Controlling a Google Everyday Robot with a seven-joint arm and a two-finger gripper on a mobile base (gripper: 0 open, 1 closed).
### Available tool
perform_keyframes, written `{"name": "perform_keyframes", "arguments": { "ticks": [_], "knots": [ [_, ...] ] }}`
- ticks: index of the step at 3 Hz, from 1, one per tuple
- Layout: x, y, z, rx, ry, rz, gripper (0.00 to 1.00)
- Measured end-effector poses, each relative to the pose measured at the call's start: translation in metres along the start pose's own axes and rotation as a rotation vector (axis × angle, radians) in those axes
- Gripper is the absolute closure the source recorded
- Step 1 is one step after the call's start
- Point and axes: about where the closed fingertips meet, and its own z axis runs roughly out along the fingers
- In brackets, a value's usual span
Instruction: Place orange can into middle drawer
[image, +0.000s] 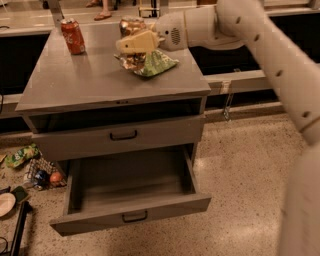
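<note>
The orange can (131, 25), gold-brown with a silver top, is in my gripper (134, 43) above the back middle of the grey cabinet top (90, 80). The pale yellow fingers (142, 40) are closed around its middle and hide it. The can hangs just above a crumpled green chip bag (150, 62). The middle drawer (75, 195) is pulled wide open below the cabinet front, with a black handle (135, 216), and nothing shows inside.
A bright red can (72, 36) stands at the back left of the top. The drawer front above (120, 136) is closed. Floor litter (30, 167) lies left of the cabinet. My white arm (280, 65) fills the right side.
</note>
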Motion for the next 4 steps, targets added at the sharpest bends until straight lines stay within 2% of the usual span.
{"name": "perform_keyframes", "arguments": {
  "ticks": [1,2,3,4],
  "knots": [
    [0.002,0.020,-0.040,0.146,-0.008,0.001,1.00],
    [0.038,0.026,-0.034,0.145,0.032,0.053,1.00],
    [0.055,0.030,-0.024,0.138,-0.027,0.121,1.00],
    [0.102,0.049,0.004,0.054,-0.099,0.183,1.00]
  ]
}}
